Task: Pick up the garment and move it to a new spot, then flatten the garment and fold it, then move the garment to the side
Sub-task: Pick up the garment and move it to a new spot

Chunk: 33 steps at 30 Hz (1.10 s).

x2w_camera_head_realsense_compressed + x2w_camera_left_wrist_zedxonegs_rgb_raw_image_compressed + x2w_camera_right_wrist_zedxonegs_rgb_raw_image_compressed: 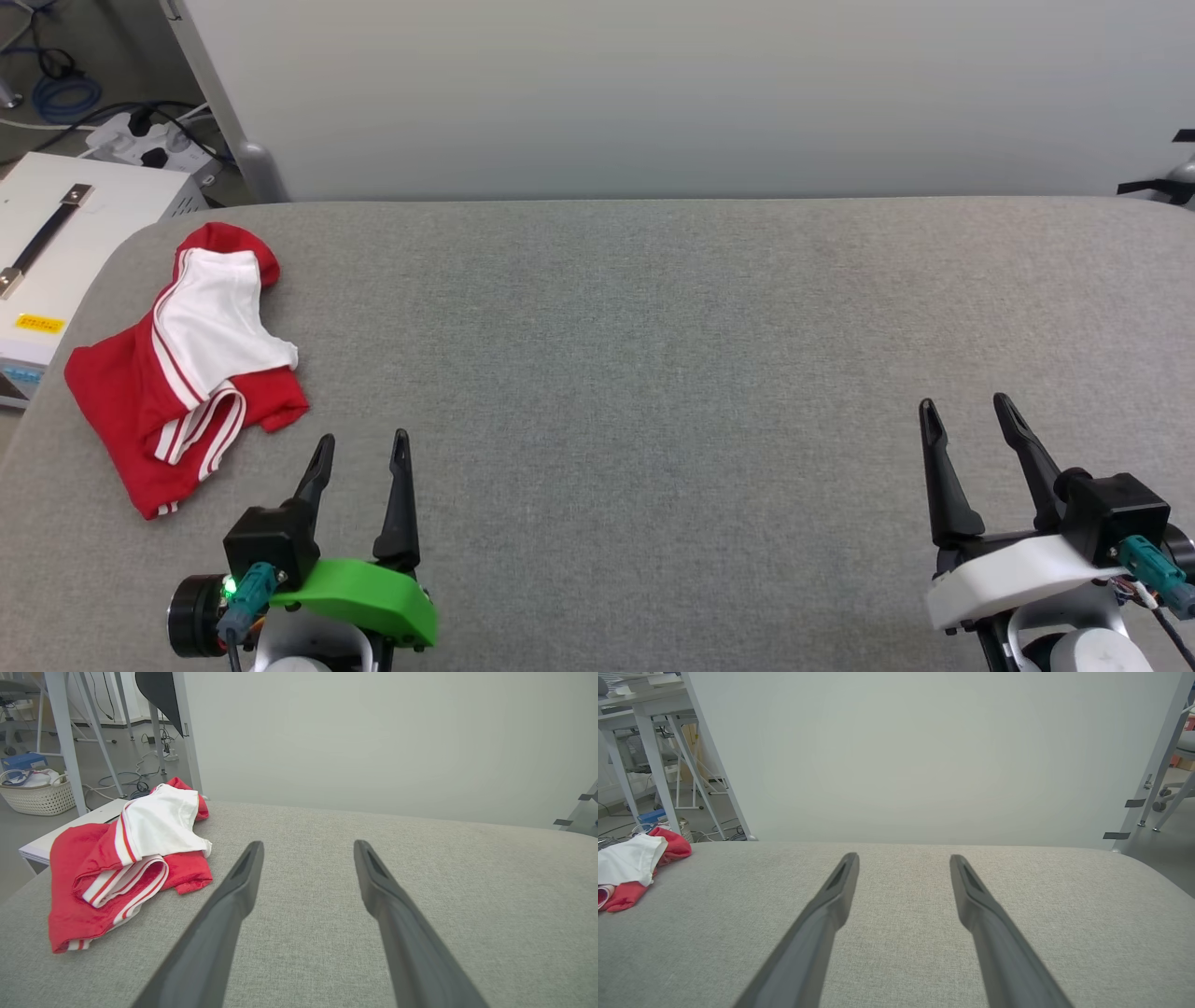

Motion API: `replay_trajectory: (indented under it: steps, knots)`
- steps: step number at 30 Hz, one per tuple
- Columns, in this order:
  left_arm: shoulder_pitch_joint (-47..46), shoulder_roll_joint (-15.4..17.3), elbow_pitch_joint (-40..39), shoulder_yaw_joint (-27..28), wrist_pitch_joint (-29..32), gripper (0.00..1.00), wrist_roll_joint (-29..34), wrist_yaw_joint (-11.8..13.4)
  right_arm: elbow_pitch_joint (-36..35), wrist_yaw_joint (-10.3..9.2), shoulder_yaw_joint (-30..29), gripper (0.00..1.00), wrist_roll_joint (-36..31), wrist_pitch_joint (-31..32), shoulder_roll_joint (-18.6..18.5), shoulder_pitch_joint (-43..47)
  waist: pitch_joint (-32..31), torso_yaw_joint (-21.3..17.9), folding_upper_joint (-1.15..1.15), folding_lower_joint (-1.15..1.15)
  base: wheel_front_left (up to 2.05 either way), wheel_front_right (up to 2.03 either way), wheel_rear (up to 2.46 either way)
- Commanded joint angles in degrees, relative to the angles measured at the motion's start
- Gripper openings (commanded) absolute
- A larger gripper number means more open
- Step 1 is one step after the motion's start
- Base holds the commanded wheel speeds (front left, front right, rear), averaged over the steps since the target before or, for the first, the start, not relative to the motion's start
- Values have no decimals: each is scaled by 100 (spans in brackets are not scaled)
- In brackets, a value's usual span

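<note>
Starting the pick-up looks like the step in hand. The red jersey T-shirt (pixel 182 364) lies crumpled in a heap on the grey padded table (pixel 653 373), ahead of the left gripper (pixel 364 439) and off to its left, near it but not touching. It is well apart from the right gripper (pixel 963 403), far over on that claw's left. Both claws are over bare table with their two dark fingers spread wide and nothing between them. The left claw is plainly the better placed, so the reach should be forward and to its left, kept high enough that the fingertips do not plough into the cloth. The heap sits close to the table's left edge, with a white case (pixel 56 243) beyond it, and a sideways shove could slide the shirt off. A good grasp, I judge, would come down from above with the fingers straddling a raised ridge: the white sleeve (pixel 219 317) on top, or the bunched striped trim (pixel 201 434) nearest the fingertips. The pinch should take enough layers that the shirt lifts whole and does not unroll. It should lift clear before being carried to the open stretch on the left claw's right, between the two claws. No print shows, so which face is up cannot be told.
</note>
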Motion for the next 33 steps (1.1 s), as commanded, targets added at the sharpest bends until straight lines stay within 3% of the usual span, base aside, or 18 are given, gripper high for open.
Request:
replay_trajectory:
  steps: [1, 33]
  knots:
    - [2, -18, 22, 15, -58, 100, -35, -26, 4, -3, 23, 100, 42, -78, 6, 101, 6, 69, 0, 0, 0, 0, 0]
    - [31, -24, 123, 37, -437, 100, -362, -89, 40, -4, 538, 100, 145, -451, 9, 174, 28, 2245, 0, 0, 0, 0, 0]
